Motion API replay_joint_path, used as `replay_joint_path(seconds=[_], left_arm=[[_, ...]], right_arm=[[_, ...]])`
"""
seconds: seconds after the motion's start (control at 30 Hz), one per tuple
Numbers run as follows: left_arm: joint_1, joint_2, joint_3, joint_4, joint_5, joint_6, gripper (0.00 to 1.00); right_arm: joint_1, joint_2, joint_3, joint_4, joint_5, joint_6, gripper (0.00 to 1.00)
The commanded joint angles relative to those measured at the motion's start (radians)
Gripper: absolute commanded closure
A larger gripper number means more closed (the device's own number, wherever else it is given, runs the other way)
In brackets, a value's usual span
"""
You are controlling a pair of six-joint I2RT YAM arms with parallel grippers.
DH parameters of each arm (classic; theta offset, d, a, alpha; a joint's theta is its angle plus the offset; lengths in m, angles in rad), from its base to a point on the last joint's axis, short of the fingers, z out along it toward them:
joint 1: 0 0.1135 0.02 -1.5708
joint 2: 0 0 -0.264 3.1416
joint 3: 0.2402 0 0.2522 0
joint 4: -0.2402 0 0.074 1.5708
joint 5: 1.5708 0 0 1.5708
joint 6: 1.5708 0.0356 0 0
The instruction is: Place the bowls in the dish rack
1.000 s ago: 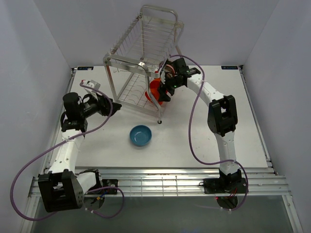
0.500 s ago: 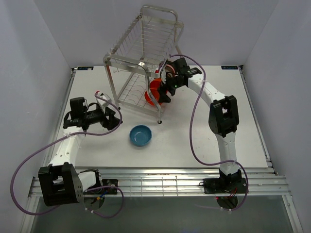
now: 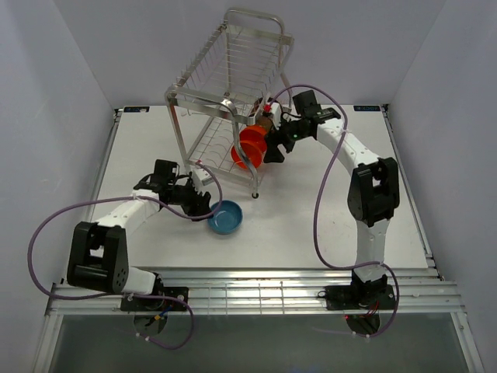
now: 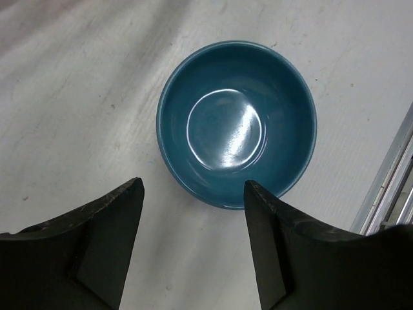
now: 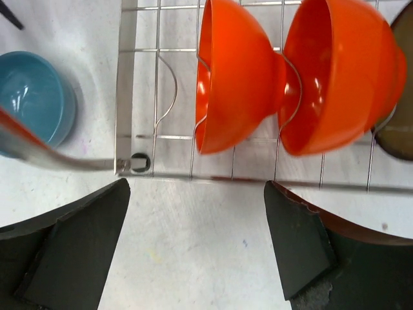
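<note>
One blue bowl is sitting upright on the table in front of the dish rack. The left gripper is hanging over its near rim, fingers spread, gripping nothing. Two orange bowls are standing on edge, side by side, in the rack's lower tier — one dark bowl is showing just beside them. The right gripper is hovering just outside that tier — fingers spread wide, empty.
</note>
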Motion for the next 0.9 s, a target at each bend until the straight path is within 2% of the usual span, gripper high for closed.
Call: replay_joint_path(seconds=[0.0,0.13,0.43,0.5,0.63,0.7,0.73,0.83,0.87], left_arm=[[-0.018,0.057,0.056,0.022,-0.086,-0.067,0.27],[-0.049,0.120,0.089,0.031,-0.166,-0.098,0.30],[-0.121,0.192,0.111,0.030,-0.201,-0.097,0.40],[-0.127,0.212,0.120,0.030,-0.227,-0.123,0.46],[-0.136,0.244,0.135,0.034,-0.247,-0.158,0.68],[-0.136,0.237,0.135,0.050,-0.262,-0.192,0.84],[-0.136,0.223,0.135,0.053,-0.265,-0.205,0.97],[-0.136,0.165,0.122,0.083,-0.261,-0.255,1.00],[-0.138,0.099,0.102,0.121,-0.261,-0.274,1.00]], right_arm=[[-0.035,-0.116,-0.067,0.013,-0.044,0.045,0.10],[-0.059,-0.180,-0.173,0.013,-0.049,0.048,0.10],[-0.105,-0.334,-0.325,0.005,-0.075,0.099,0.10],[-0.112,-0.351,-0.346,-0.002,-0.090,0.111,0.10],[-0.122,-0.395,-0.366,-0.007,-0.113,0.159,0.10],[-0.128,-0.407,-0.379,-0.008,-0.139,0.186,0.10],[-0.128,-0.418,-0.385,-0.011,-0.147,0.191,0.10],[-0.128,-0.446,-0.420,-0.024,-0.182,0.208,0.09],[-0.127,-0.453,-0.429,-0.031,-0.208,0.213,0.08]])
